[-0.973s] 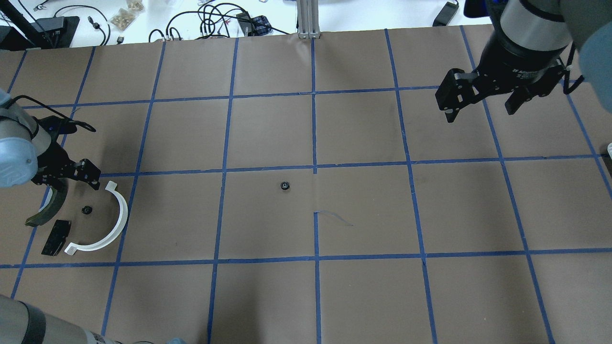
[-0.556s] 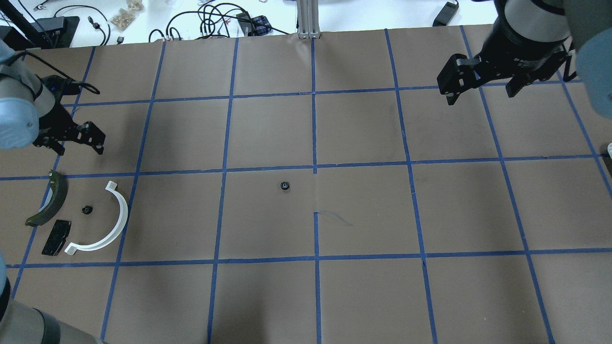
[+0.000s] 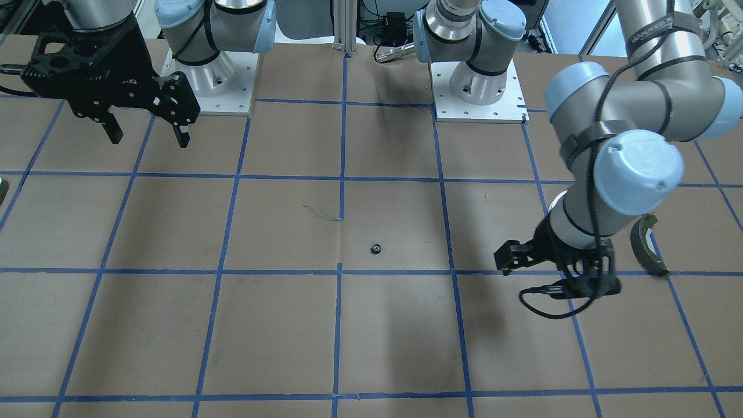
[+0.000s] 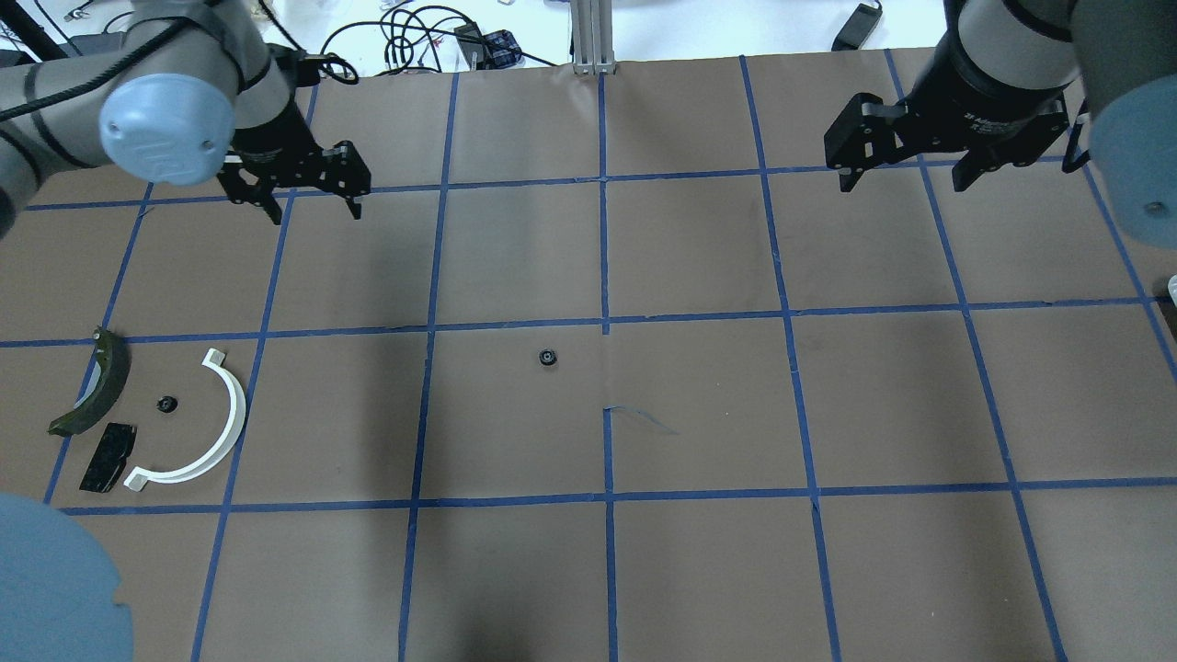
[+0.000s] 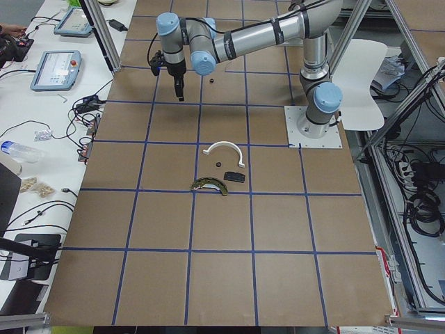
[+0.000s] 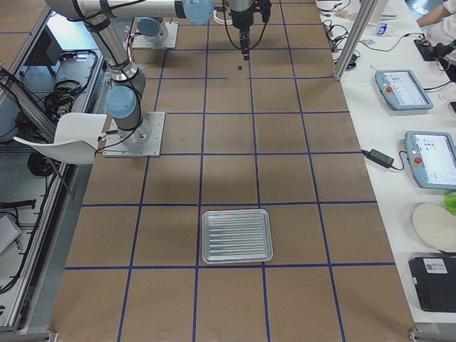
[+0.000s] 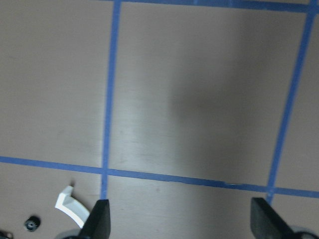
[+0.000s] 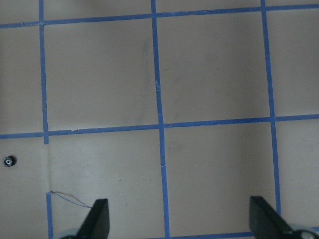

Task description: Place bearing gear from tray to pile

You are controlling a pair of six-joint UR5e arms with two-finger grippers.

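Observation:
The pile lies at the table's left: a white half-ring (image 4: 198, 428), a flat black pad (image 4: 108, 456), a dark olive curved shoe (image 4: 92, 384) and a small black bearing gear (image 4: 166, 404) between them. A second small gear (image 4: 548, 358) lies alone at the table's middle. My left gripper (image 4: 314, 204) is open and empty, well beyond the pile. Its wrist view (image 7: 182, 219) shows the half-ring's end (image 7: 70, 206) and the gear (image 7: 32, 223) at the lower left. My right gripper (image 4: 906, 175) is open and empty at the far right. The middle gear (image 8: 8, 161) shows in its wrist view.
A ribbed metal tray (image 6: 237, 236) with nothing visible in it lies at the table's right end, seen whole only in the exterior right view. Brown paper with blue tape lines covers the table (image 4: 699, 414). Cables and small parts lie beyond the far edge (image 4: 405, 37).
My left gripper has moved from over the pile to the far side and to the right, still open. My right gripper has shifted slightly farther away. The parts have not moved.

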